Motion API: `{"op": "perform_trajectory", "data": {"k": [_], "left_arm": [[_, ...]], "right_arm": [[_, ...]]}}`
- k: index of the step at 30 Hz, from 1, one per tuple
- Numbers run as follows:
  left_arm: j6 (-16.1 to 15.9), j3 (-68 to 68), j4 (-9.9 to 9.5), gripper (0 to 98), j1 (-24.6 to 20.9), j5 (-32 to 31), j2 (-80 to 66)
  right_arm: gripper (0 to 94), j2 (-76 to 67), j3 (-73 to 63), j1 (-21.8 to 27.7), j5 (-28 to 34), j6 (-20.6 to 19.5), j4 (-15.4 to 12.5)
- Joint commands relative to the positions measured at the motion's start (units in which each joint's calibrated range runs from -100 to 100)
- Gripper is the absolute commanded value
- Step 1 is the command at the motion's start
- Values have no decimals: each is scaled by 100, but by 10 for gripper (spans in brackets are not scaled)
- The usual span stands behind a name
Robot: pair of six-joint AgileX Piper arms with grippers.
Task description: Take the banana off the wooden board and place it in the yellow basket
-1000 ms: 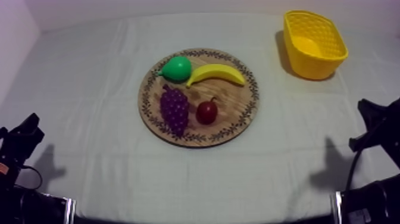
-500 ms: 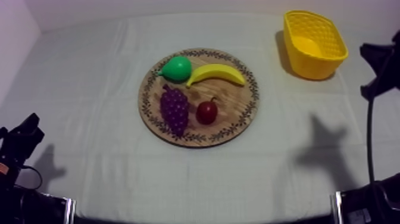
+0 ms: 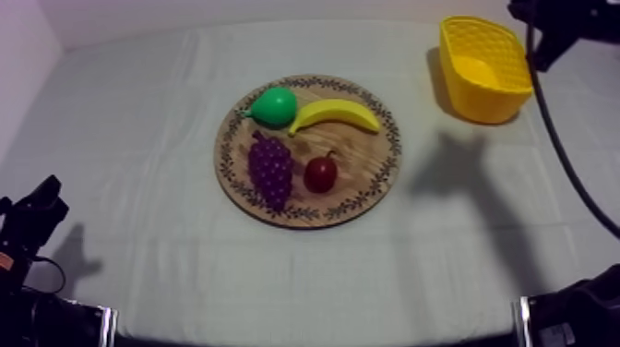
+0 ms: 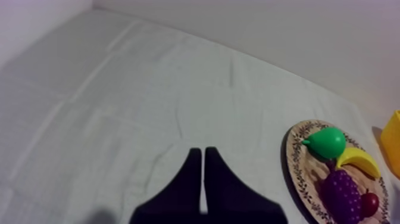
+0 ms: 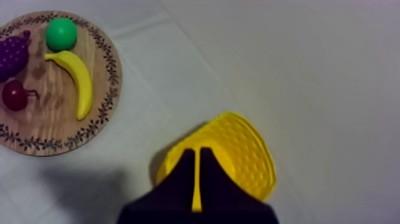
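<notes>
Banana: the banana (image 3: 334,114) lies on the round wooden board (image 3: 369,189), at about 1 o'clock from the board's middle, one end just beside the pear; it has not shifted in the last second
Other fruit: the pear (image 3: 274,106) at 11 o'clock, the bunch of grapes (image 3: 271,169) at 8 o'clock, the small red fruit (image 3: 321,173) at 5 o'clock just beside the grapes, all where they were
Yellow basket: the yellow basket (image 3: 489,103) stands on the cloth (image 3: 138,138) at 2 o'clock from the board, well apart from it, unmoved
Right gripper: the right gripper (image 5: 197,156) has its two black fingers lying together as a narrow wedge, holding nothing, and hangs over the basket's rim
What changed: a second ago the right arm (image 3: 572,23) sat low at the table's right edge, half a second ago it was partway up that edge, and now it comes in at the basket's 1 o'clock side
Shadow: its shadow (image 3: 461,166) has slid across the cloth to the board's 3 o'clock side
Left gripper: the left gripper (image 4: 202,156) has its fingers pressed together, empty, over bare cloth at 8 o'clock from the board, well apart, as before
</notes>
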Motion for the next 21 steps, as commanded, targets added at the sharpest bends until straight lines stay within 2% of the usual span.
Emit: {"op": "perform_trajectory", "data": {"k": [1,6,10,21], "left_arm": [[1,2,0,1,-1,0,-3],[1,2,0,1,-1,0,-3],[1,2,0,1,-1,0,-3],[1,2,0,1,-1,0,-3]], "right_arm": [[2,509,-513,-195,173,-59,196],[2,1076,-717,-569,351,-229,532],[2,1479,-850,-800,509,-300,686],[4,2489,-1670,-1109,1267,-124,819]]}}
